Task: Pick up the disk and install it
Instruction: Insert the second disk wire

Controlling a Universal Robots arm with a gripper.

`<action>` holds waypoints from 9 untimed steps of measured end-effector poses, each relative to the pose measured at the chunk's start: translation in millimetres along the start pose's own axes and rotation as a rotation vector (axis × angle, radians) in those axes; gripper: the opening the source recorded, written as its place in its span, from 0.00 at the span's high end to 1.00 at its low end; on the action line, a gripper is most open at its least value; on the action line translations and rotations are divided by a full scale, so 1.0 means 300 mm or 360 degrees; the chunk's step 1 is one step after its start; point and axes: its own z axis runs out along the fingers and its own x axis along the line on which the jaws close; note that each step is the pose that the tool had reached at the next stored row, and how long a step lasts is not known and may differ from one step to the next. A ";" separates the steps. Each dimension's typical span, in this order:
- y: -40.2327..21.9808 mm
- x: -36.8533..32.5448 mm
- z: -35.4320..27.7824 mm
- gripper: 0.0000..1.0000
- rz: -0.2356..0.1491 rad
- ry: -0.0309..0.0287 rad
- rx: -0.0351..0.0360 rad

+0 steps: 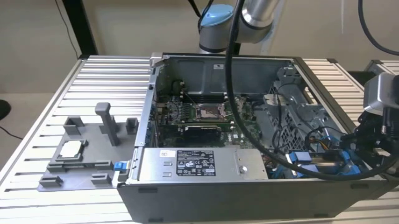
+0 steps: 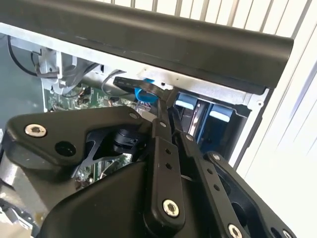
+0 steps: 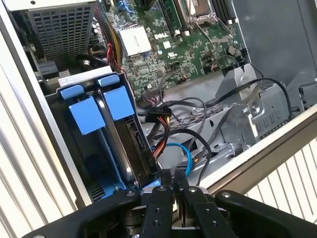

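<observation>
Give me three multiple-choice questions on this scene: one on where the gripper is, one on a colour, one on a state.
1. Where is the black gripper?
A. Over the grey tray beside the case
B. At the drive bay, at the exterior view's right end of the case
C. Above the fan

2. What colour are the plastic carrier tabs in the drive bay?
A. Red
B. Blue
C. Green

3. In what state is the metal computer case?
A. Closed by a side panel
B. Open
C. Upside down

Answers:
1. B, the first wrist view shows it next to the bay's carriers.
2. B, both tabs are blue.
3. B, the green motherboard is exposed.
</observation>
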 end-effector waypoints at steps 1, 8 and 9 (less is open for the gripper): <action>0.010 0.003 -0.003 1.00 0.0000 0.00003 0.0000; 0.097 0.031 -0.020 1.00 0.0000 0.00018 0.0001; 0.109 0.034 -0.021 1.00 0.0000 0.00024 0.0001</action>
